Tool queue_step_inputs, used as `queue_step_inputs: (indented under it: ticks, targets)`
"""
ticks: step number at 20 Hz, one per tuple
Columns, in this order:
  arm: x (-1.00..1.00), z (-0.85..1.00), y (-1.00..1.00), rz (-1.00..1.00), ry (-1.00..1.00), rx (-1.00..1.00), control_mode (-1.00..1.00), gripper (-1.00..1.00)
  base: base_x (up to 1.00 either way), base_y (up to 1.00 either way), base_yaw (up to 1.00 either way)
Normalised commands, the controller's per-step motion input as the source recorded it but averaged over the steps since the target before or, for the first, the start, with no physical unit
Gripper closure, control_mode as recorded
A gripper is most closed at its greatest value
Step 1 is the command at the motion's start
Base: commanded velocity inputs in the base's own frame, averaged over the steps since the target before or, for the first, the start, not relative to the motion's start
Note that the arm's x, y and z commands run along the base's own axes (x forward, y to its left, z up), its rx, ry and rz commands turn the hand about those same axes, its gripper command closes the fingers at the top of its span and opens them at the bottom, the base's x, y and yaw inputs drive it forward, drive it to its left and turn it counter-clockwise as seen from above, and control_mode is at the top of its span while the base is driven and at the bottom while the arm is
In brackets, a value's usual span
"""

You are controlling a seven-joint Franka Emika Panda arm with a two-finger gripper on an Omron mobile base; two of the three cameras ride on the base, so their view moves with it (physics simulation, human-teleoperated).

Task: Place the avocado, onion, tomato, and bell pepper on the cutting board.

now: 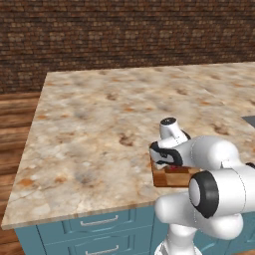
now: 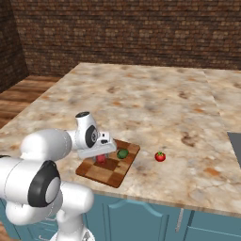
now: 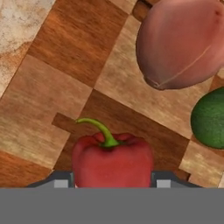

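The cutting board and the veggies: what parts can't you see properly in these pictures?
- Cutting board: left base view, mostly hidden behind the arm.
- Onion: hand view, cut off by the top and right edges.
- Avocado: hand view, cut off by the right edge.
- Bell pepper: hand view, its lower part is cut off, so whether the gripper touches it is unclear.
- Tomato: right base view, too small for detail.

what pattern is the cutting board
A checker of light and dark brown wooden blocks on the cutting board, clearest in the hand view.
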Motion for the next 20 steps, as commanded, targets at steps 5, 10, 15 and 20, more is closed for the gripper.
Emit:
queue_step_inputs:
  ticks: [5,10,15,20]
  targets:
    - [0.00,0.31,0.00,-0.06,0.01,0.00,-1.00,-1.00,0.00,0.00,0.00]
    - [0.00,0.46,-0.01,-0.02,0.00,0.00,-1.00,-1.00,0.00,0.00,0.00]
    - [0.00,0.46,-0.26,-0.06,0.03,0.00,-1.00,-1.00,0.00,0.00,0.00]
    - [0.06,0.34,-0.60,-0.12,0.12,0.07,-1.00,-1.00,0.00,0.00,0.00]
